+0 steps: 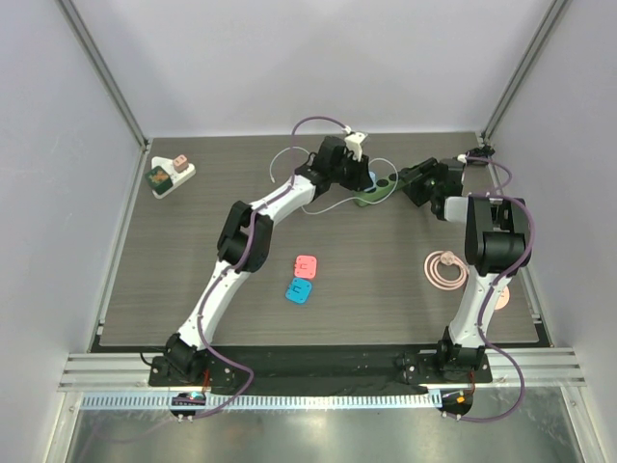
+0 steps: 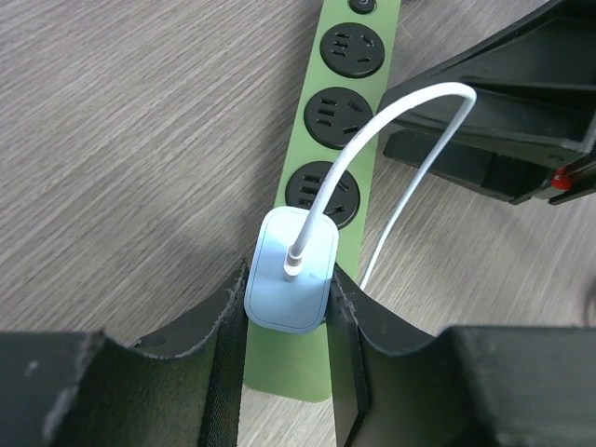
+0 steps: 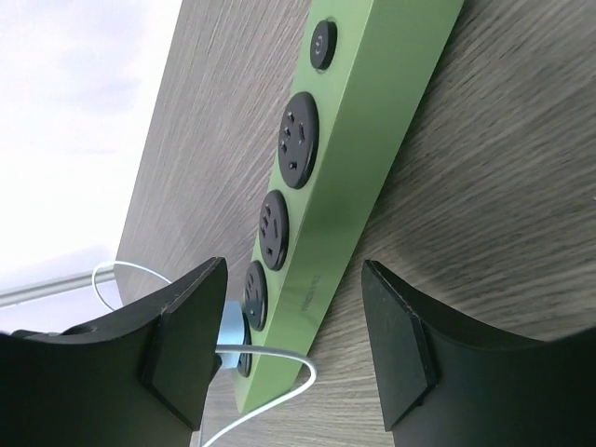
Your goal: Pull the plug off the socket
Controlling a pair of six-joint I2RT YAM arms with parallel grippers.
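Two claws meet at a green power strip (image 2: 287,368) lying near the far edge of the worktop (image 1: 386,280), a little right of its middle. The plug (image 2: 291,270), a small pale blue block with rounded corners, sits in the end socket of that strip, and its thin white cable (image 2: 410,98) arches away toward the right. The left claw (image 2: 287,307) is closed on the plug, its pads (image 2: 228,372) lying against the two long sides. How firmly they press cannot be read from the wrist view. The right claw (image 3: 293,345) stands with its jaws apart, astride the strip's other stretch, and it is unclear whether it touches the strip at all. The plug looks like hard, glossy plastic: light and stiff, not fragile, but probably slick under the pads, and only its pins hold it in the socket. The strip (image 3: 372,140) looks light too, so it would likely rise with the plug unless pinned to the worktop. The best hold is probably on the flat sides, low and close to the strip's face, with the pull straight along the pins. The cable is limp and offers no purchase, and tugging it would risk its joint with the plug.
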